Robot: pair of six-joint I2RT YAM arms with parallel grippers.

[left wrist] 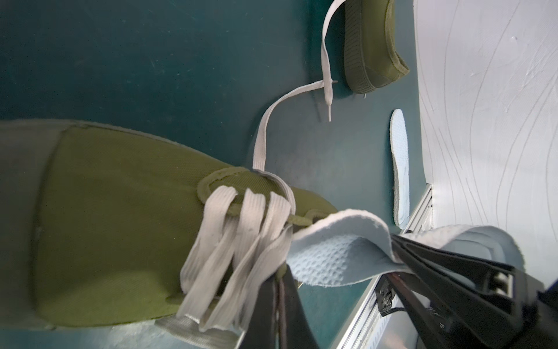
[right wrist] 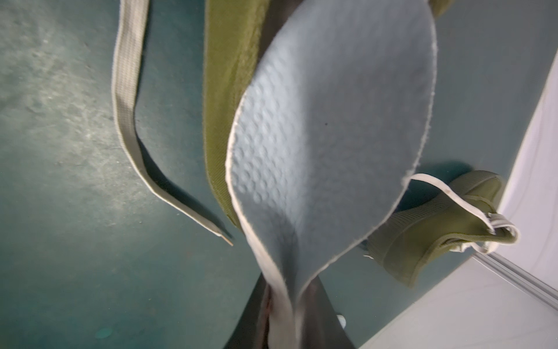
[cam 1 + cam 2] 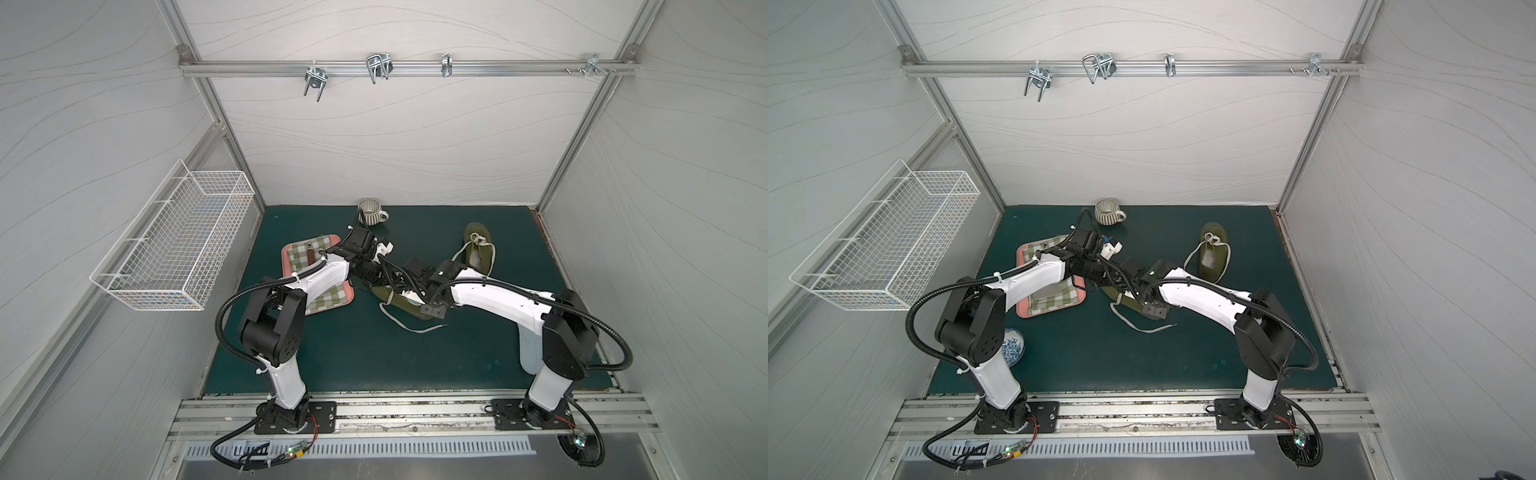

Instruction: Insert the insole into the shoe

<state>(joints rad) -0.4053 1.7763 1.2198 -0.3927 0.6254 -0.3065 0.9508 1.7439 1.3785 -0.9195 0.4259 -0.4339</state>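
The left gripper [image 1: 282, 281] is clamped shut on the laced edge of the olive-green canvas shoe [image 1: 120, 211], the pinch buried under grey laces [image 1: 229, 241]. The right gripper [image 2: 287, 317], barely parted, nips the pale blue foam insole [image 2: 326, 136], its front end at the shoe's opening.

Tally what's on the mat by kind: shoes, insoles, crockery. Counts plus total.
Shoes: 2
Insoles: 2
Crockery: 2, mug and blue-white pot
Total: 6
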